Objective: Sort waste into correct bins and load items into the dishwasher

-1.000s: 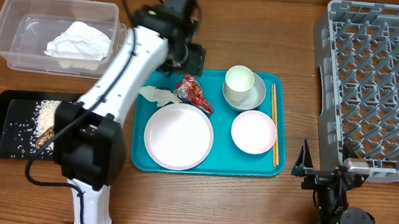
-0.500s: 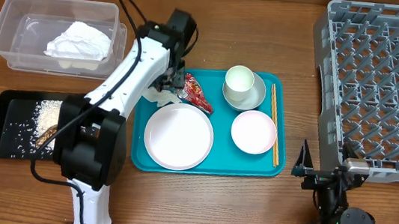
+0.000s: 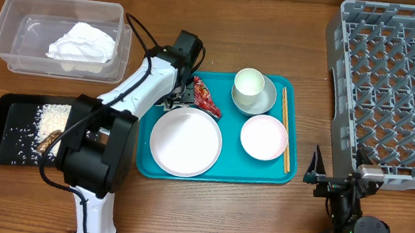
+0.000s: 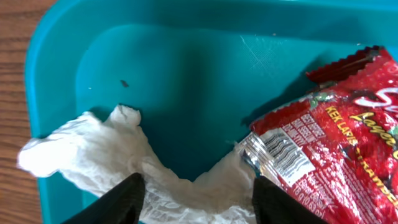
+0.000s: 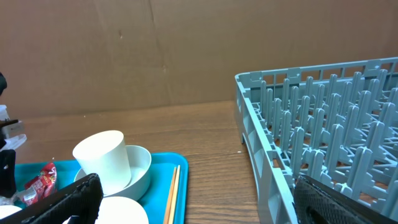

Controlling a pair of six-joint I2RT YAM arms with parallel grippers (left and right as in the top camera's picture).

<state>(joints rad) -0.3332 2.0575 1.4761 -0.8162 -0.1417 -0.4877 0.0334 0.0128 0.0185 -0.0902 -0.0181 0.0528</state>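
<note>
Left gripper (image 4: 198, 200) hangs with its fingers about half open astride a crumpled white paper napkin (image 4: 93, 155), which lies in a corner of the teal plastic serving tray (image 4: 186, 68) and touches a red printed snack wrapper (image 4: 336, 143). Limp and feather-light, it should bunch easily — best pinched at its thicker middle (clear of the wrapper). Its lower edge is cut off in the wrist view, and overhead the arm hides it.
</note>
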